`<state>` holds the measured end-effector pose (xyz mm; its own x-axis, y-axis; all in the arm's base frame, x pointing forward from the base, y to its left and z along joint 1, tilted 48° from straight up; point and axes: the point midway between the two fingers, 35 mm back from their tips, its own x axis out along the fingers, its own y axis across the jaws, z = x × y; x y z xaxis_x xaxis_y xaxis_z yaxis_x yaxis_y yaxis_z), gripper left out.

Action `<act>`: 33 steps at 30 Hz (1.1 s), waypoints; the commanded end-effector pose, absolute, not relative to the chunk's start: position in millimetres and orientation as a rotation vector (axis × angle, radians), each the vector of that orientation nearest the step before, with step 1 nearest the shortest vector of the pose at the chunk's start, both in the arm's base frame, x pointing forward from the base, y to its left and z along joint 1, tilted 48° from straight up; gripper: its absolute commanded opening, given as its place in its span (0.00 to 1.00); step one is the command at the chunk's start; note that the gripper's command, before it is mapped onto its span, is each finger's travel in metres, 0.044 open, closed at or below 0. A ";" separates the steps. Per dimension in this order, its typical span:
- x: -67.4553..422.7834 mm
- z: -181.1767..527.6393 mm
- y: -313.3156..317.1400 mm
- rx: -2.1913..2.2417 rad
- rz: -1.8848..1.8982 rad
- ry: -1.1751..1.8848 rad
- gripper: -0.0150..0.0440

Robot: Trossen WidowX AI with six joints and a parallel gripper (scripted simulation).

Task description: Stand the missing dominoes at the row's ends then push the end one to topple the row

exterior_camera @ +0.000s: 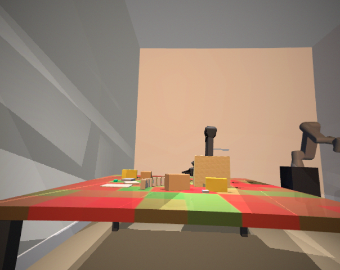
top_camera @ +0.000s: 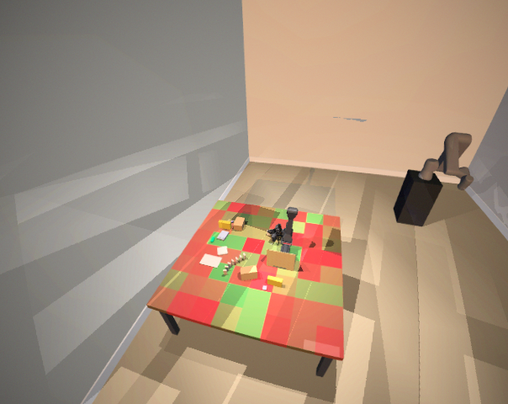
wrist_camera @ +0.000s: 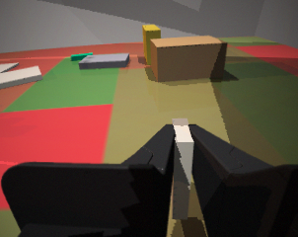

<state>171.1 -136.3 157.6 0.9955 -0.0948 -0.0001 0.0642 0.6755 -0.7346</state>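
A row of several beige dominoes (top_camera: 235, 262) (exterior_camera: 152, 181) stands on the checkered table (top_camera: 254, 313) (exterior_camera: 193, 203), left of centre. My gripper (wrist_camera: 180, 132) (top_camera: 275, 233) is shut on a pale domino (wrist_camera: 183, 163), which is gripped upright between the dark fingers. The gripper hovers low over an olive tile behind the row, facing a brown box (wrist_camera: 188, 56) (top_camera: 238, 223). In the exterior view the gripper (exterior_camera: 189, 170) is mostly hidden behind a tall cardboard box (exterior_camera: 211, 170) (top_camera: 281, 259). A small pale piece (top_camera: 264, 287) (exterior_camera: 205, 190) lies flat near the front yellow block.
A yellow block (wrist_camera: 151, 37) (top_camera: 224, 224), a grey slab (wrist_camera: 106, 60), a green piece (wrist_camera: 81, 56) and a white slab (wrist_camera: 19, 76) lie ahead of the gripper. A brown box (top_camera: 248, 272) (exterior_camera: 177, 181) and a yellow block (top_camera: 275, 280) (exterior_camera: 216, 184) sit near the row. A white sheet (top_camera: 210, 259) lies to the left.
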 end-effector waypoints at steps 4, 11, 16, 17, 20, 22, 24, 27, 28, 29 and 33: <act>172.5 149.3 -140.3 -0.823 -0.088 0.048 0.29; 173.8 142.7 -143.8 -0.823 -0.083 0.053 0.29; 173.9 142.6 -143.9 -0.823 -0.083 0.053 0.29; 173.9 142.6 -143.9 -0.823 -0.083 0.053 0.29; 173.9 142.6 -143.9 -0.823 -0.083 0.053 0.29; 173.9 142.6 -143.9 -0.823 -0.083 0.053 0.29; 173.9 142.6 -143.9 -0.823 -0.083 0.053 0.38; 173.9 142.6 -143.9 -0.823 -0.083 0.053 0.51; 173.9 142.6 -143.9 -0.823 -0.083 0.053 0.56; 173.9 142.6 -143.9 -0.823 -0.083 0.053 0.60; 173.9 142.6 -143.9 -0.823 -0.083 0.053 0.78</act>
